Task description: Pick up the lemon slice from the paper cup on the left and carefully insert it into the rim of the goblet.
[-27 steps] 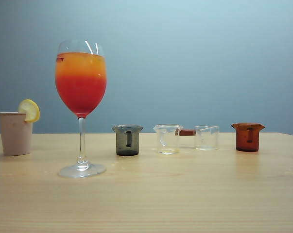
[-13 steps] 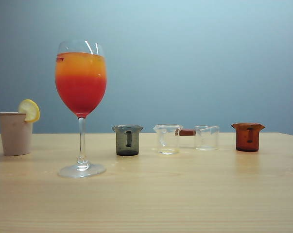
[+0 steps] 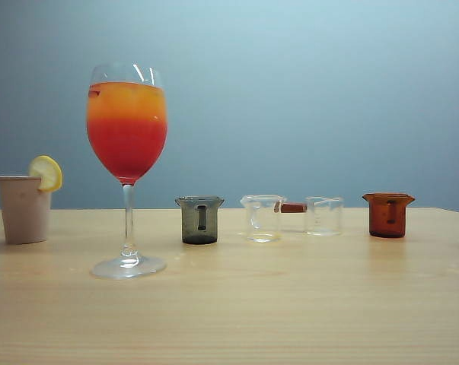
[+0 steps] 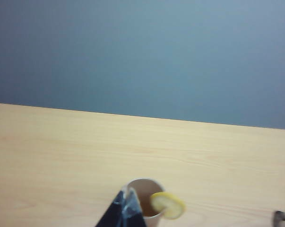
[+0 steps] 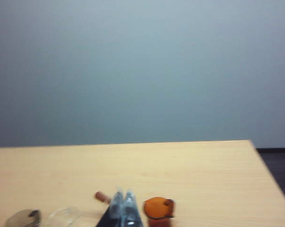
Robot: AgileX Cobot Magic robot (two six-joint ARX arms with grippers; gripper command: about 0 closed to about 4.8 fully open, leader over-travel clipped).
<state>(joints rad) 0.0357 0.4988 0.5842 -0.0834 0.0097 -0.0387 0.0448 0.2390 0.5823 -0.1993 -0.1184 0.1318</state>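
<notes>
Wooden table (image 3: 290, 304), left gripper (image 4: 125, 208) and right gripper (image 5: 123, 210) visible only in wrist views, closed.

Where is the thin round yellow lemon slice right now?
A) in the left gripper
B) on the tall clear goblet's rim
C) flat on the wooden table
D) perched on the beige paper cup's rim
D: the thin round yellow lemon slice sits on the rim of the beige paper cup, no gripper on it.

No visible change on table (image 3: 290, 304)

Soft, even light with faint shadows; both wrist views are slightly blurred, the exterior view sharp.
</notes>
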